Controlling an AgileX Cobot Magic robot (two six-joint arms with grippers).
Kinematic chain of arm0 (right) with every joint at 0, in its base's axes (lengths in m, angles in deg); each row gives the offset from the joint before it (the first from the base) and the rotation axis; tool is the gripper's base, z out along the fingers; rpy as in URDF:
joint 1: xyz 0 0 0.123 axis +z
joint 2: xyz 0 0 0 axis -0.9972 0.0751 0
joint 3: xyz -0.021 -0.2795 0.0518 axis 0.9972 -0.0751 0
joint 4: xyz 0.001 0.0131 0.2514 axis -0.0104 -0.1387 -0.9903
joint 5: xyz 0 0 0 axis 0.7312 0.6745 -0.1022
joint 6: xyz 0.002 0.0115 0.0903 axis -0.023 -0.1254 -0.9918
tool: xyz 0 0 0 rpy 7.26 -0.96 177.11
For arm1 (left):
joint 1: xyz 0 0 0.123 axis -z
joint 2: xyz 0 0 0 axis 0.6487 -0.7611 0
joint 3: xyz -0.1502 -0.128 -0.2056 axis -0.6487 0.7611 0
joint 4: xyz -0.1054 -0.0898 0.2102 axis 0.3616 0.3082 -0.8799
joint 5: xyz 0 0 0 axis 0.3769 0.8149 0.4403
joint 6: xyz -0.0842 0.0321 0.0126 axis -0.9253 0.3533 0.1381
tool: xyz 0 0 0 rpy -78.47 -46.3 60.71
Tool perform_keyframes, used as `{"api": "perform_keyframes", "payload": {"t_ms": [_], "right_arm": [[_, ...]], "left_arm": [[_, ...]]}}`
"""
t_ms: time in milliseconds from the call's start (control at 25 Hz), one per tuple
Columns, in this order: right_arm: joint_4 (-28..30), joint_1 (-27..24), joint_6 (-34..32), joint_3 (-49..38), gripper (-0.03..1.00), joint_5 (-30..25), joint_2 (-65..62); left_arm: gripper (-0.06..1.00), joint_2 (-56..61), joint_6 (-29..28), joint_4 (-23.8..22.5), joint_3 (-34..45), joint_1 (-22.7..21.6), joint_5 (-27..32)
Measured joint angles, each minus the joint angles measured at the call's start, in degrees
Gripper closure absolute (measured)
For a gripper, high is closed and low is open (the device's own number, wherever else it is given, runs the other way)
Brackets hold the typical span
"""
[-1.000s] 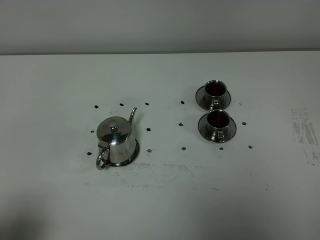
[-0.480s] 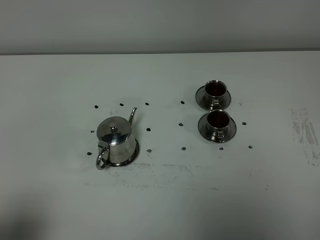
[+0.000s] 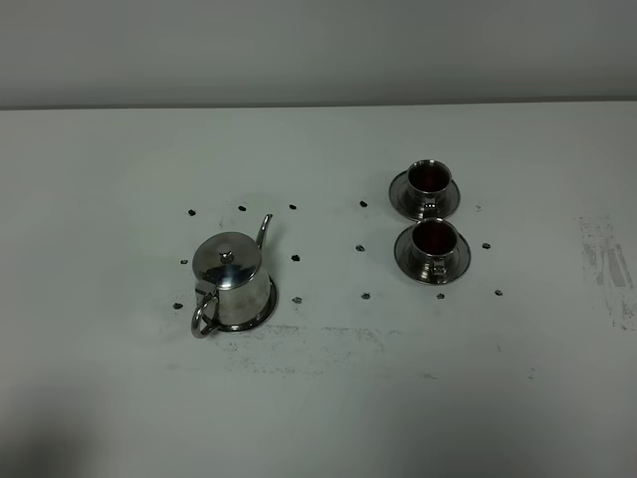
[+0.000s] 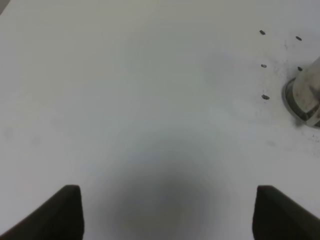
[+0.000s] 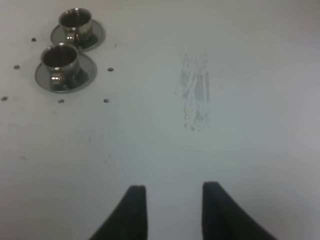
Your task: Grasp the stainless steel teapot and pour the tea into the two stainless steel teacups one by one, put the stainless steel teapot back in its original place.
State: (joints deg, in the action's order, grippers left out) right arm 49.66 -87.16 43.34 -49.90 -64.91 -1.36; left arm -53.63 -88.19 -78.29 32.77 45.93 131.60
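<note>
The stainless steel teapot (image 3: 231,277) stands upright on its wide steel saucer (image 3: 267,305) left of the table's middle, spout pointing back right, loop handle toward the front. The two stainless steel teacups, the far one (image 3: 430,177) and the near one (image 3: 436,239), sit on small saucers at the right and hold dark liquid. Neither gripper shows in the exterior view. The left gripper (image 4: 167,215) is wide open and empty over bare table, and the teapot's base (image 4: 306,95) shows at the edge of its view. The right gripper (image 5: 174,210) is open and empty, well away from the cups (image 5: 60,57) (image 5: 75,20).
Small black dots (image 3: 295,259) mark the white table around the teapot and the cups. A scuffed patch (image 3: 607,264) lies near the table's right edge, and it also shows in the right wrist view (image 5: 196,95). A grey wall runs behind the table.
</note>
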Motion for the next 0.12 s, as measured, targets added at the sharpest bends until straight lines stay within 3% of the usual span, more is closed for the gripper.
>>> {"api": "perform_keyframes", "payload": {"t_ms": [120], "right_arm": [[0.0, 0.0, 0.0, 0.0, 0.68, 0.0, 0.0]], "left_arm": [[0.26, 0.0, 0.0, 0.0, 0.0, 0.0, 0.0]]}}
